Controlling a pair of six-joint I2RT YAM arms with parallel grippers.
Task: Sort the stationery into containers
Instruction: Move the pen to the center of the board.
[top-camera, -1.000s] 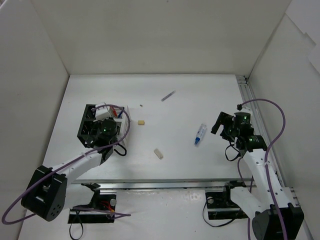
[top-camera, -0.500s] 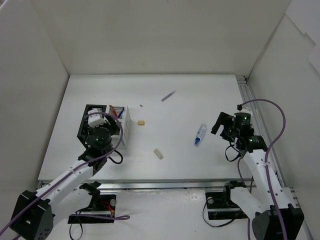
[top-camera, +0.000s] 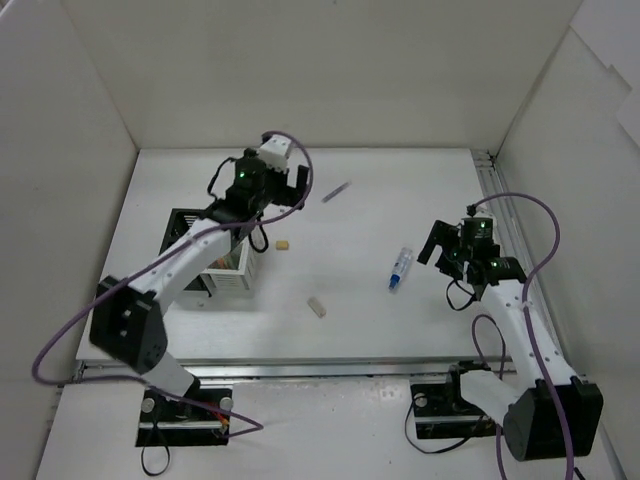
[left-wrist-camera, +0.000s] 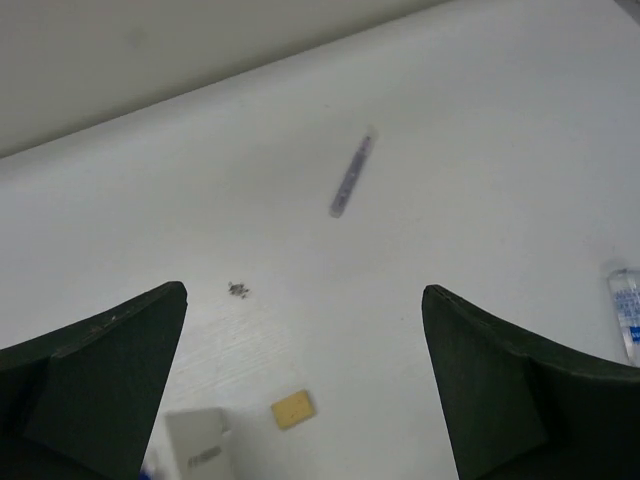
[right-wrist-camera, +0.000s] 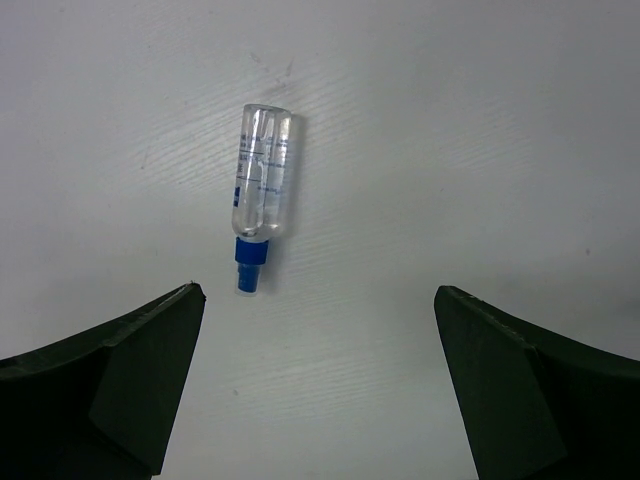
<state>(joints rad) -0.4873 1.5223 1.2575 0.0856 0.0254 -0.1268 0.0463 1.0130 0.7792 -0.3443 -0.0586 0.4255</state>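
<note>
My left gripper (top-camera: 272, 195) (left-wrist-camera: 304, 289) hangs open and empty over the table behind the containers. A thin grey pen (top-camera: 337, 192) (left-wrist-camera: 350, 175) lies ahead of it, and a beige eraser (top-camera: 284, 244) (left-wrist-camera: 293, 409) lies just below it. The black container (top-camera: 180, 222) and the white slatted container (top-camera: 228, 280) (left-wrist-camera: 195, 450) stand at the left, partly hidden by the left arm. A second eraser (top-camera: 317, 307) lies near the middle. My right gripper (top-camera: 440, 246) (right-wrist-camera: 318, 290) is open, just short of the clear tube with a blue cap (top-camera: 400, 269) (right-wrist-camera: 262, 195).
White walls close in the table at the back and both sides. A metal rail (top-camera: 490, 180) runs along the right edge. A small dark speck (left-wrist-camera: 238, 290) marks the table by the first eraser.
My left gripper opened, rose from the containers and swung toward the back, behind the eraser and short of the grey pen. The right arm barely shifted.
</note>
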